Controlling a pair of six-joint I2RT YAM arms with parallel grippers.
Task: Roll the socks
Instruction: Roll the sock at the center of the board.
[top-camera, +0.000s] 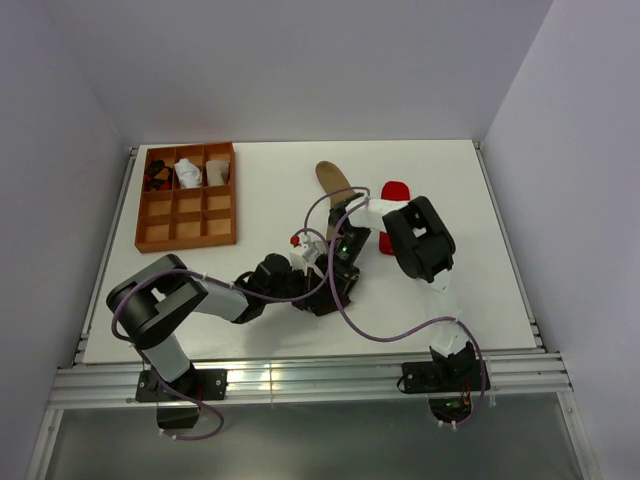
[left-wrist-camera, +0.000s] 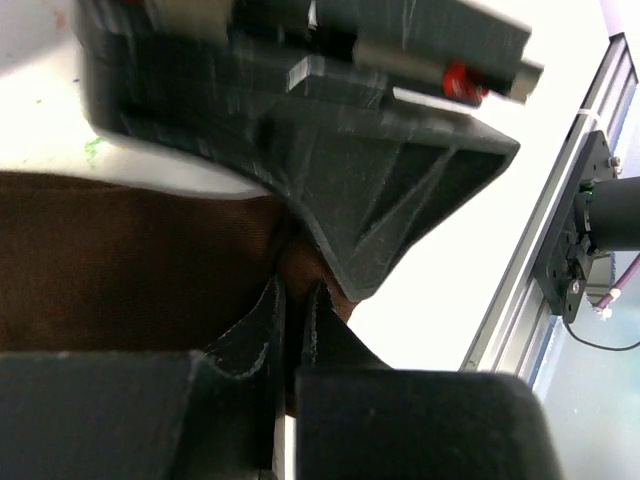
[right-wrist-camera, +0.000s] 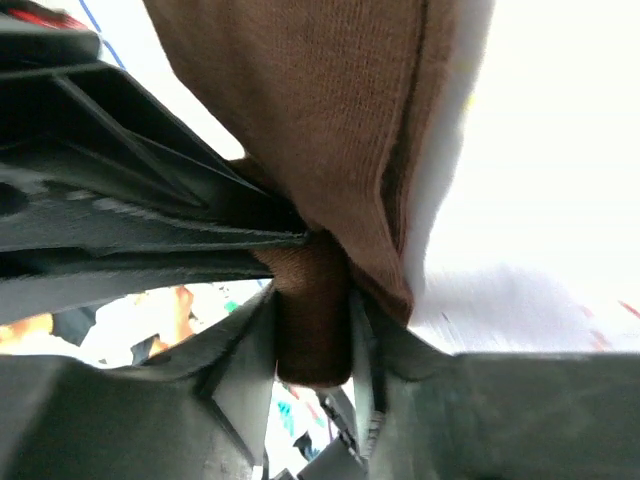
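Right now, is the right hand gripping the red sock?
No, in the right wrist view the right hand is partly open around a fold of the brown sock.

left gripper (left-wrist-camera: 293, 300) pinched shut on bunched edge of brown sock (left-wrist-camera: 130, 260), right gripper (left-wrist-camera: 338, 268) reaching in from above, tip touching same fold, white table (left-wrist-camera: 430, 290), aluminium rail (left-wrist-camera: 500, 310) at right

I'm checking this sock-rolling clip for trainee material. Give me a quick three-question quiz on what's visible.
1. True or false: the left hand is shut on the brown sock.
2. Which row of the wooden tray holds sock bundles? A far, B middle, C near.
3. Which sock lies partly hidden by the right arm?
Key: 1 true; 2 A; 3 the red sock.
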